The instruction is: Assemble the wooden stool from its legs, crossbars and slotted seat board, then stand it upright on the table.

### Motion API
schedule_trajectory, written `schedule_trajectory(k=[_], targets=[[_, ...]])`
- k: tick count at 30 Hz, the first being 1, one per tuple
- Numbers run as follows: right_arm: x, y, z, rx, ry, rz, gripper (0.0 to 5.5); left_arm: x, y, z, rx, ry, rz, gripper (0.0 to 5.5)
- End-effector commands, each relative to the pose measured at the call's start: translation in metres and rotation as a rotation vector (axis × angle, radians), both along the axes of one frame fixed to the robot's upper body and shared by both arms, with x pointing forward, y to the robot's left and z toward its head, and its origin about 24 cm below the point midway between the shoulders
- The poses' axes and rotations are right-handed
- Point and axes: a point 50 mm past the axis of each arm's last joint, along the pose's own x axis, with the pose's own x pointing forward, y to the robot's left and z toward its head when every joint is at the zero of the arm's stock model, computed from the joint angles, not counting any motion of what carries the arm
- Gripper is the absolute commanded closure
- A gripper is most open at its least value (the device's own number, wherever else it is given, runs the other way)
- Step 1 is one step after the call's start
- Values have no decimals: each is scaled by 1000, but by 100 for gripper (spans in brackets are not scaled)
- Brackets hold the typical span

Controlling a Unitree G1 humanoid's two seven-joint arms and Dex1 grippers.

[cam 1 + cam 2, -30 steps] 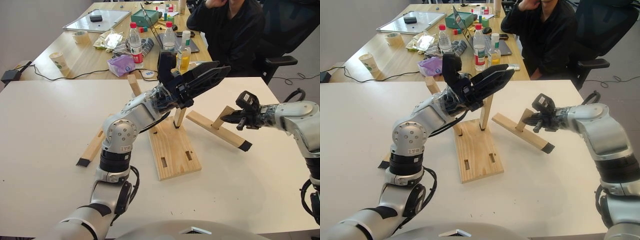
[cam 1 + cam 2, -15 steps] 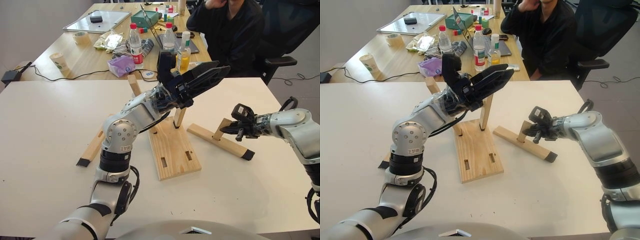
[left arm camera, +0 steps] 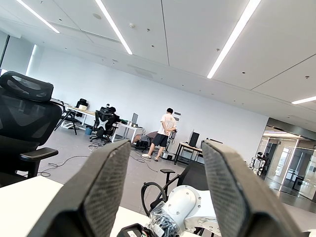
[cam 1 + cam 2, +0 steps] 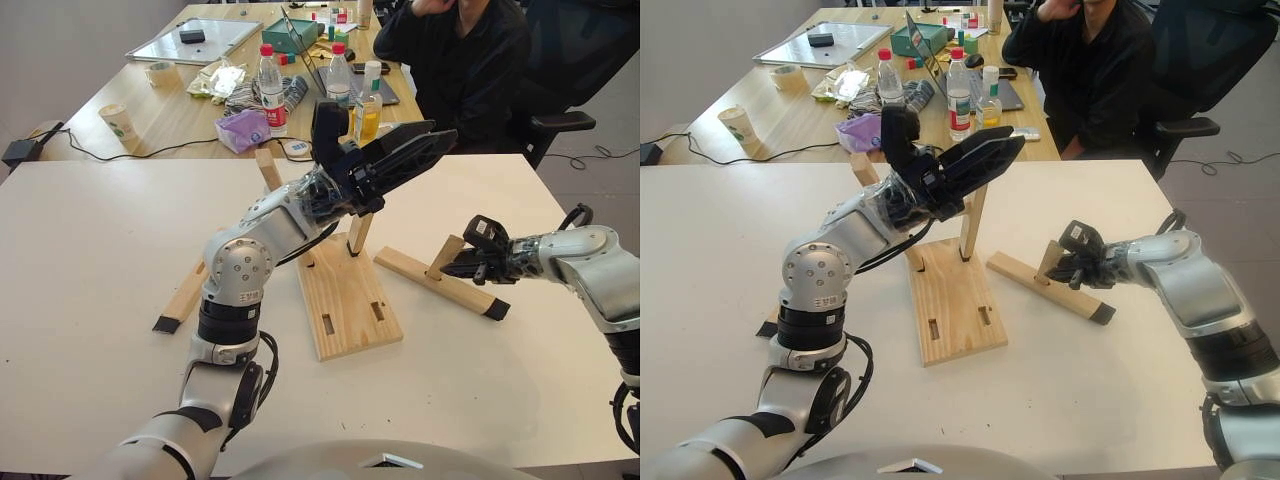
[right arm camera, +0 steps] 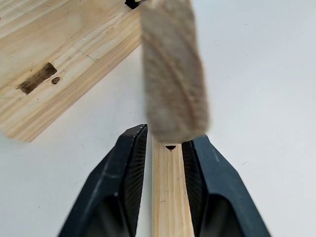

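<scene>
Left of frame, a loose leg (image 4: 185, 293) lies flat on the white surface (image 4: 90, 260). Centre, my left pincer (image 4: 445, 130) hangs part open above the seat board (image 4: 345, 300), where a standing leg (image 4: 358, 235) is slotted in. Right of frame, my right pincer (image 4: 452, 266) is clamped on the crossbar (image 4: 447, 250) of a third leg (image 4: 425, 276).

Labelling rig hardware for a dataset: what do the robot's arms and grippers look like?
The left arm and right arm are silver-grey shells with black joints and looping black cables; the left's round elbow carries a label. The left gripper and right gripper each have two black, tapered fingers.
</scene>
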Motion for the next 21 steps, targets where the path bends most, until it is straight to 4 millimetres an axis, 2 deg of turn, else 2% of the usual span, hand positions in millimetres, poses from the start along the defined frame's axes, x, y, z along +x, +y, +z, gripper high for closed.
schedule_trajectory(k=[1, 4, 8, 11, 18, 21], targets=[[1, 0, 7, 11, -27, -5, 336, -2, 1, -1, 15, -5, 12, 291], [-7, -8, 7, -20, -3, 6, 278, -2, 1, -1, 13, -4, 15, 291], [-19, -25, -2, -69, 54, -6, 278, -3, 2, -1, 12, -3, 19, 291], [-22, -31, -7, -75, 63, -17, 278, -2, 2, -2, 13, -1, 20, 291], [-10, -31, -31, -78, 41, -39, 278, -2, 2, -2, 19, 2, 5, 291], [-11, -31, -43, -87, 63, -39, 278, -2, 1, -1, 24, 3, -13, 291]])
